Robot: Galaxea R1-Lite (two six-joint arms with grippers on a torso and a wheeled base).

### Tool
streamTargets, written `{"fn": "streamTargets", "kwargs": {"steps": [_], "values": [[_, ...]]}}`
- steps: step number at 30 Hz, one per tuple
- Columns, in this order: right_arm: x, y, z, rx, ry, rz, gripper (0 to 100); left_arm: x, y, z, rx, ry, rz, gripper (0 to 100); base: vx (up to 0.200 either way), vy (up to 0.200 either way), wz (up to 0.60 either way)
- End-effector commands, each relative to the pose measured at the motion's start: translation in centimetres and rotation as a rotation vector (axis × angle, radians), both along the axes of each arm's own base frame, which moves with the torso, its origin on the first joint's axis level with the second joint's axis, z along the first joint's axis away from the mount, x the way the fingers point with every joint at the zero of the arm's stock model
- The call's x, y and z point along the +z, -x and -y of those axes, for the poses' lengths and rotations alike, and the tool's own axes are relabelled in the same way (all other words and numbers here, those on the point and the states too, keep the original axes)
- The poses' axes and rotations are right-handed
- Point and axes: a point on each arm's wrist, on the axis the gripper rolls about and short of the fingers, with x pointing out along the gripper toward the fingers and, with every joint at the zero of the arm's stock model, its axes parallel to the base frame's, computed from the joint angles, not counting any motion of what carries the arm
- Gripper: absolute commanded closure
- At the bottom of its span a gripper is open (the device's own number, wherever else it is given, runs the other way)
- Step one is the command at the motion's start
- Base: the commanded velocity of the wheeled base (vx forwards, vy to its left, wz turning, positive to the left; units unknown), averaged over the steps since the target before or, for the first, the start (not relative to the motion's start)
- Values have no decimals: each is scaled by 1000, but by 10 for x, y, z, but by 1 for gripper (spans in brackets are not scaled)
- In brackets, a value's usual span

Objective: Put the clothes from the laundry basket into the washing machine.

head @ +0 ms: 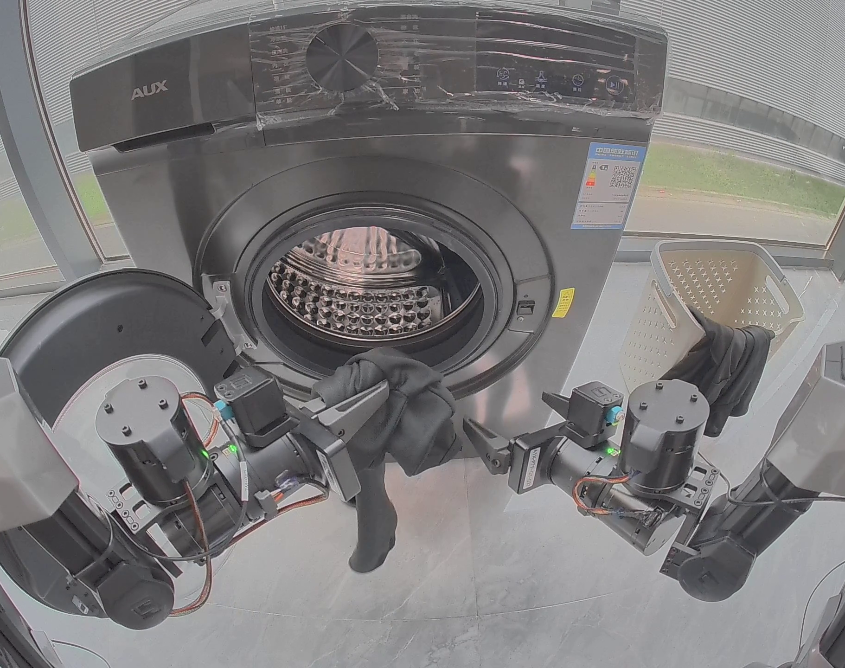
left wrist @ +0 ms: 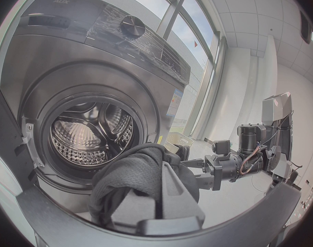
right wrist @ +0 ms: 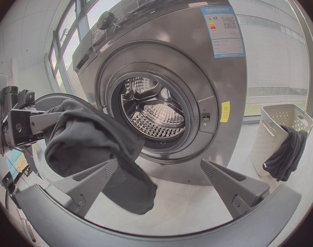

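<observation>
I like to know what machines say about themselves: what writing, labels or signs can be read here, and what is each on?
Maker's logo, pale capitals, on the washing machine drawer front: a brand name, not quoted here.
Blue and white label on its front: print too small to read.
Yellow sticker beside the door opening: too small to read.
Control panel markings under plastic film: too small to read.

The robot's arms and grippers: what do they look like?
The left arm and right arm are black and dark grey, with round bolted motor housings, orange and black cable loops and small green lights. The left gripper and right gripper each have two grey wedge-shaped fingers.
</observation>
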Motion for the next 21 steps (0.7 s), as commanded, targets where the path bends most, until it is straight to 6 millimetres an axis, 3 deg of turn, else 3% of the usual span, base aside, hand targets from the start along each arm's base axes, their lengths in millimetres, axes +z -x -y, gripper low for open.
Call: {"fn": "streamTargets", "kwargs": {"steps": [1, 11, 21], "values": [[0, 5, -4, 25, -1, 1, 0, 3, 0, 0, 0, 7, 11, 100, 0, 0, 0], [4, 26, -26, 154, -49, 28, 0, -1, -4, 3, 12, 3, 3, 100, 0, 0, 0], [6, 35, -34, 257, -89, 59, 0, -3, -9, 5, 27, 5, -1, 100, 0, 0, 0]]}}
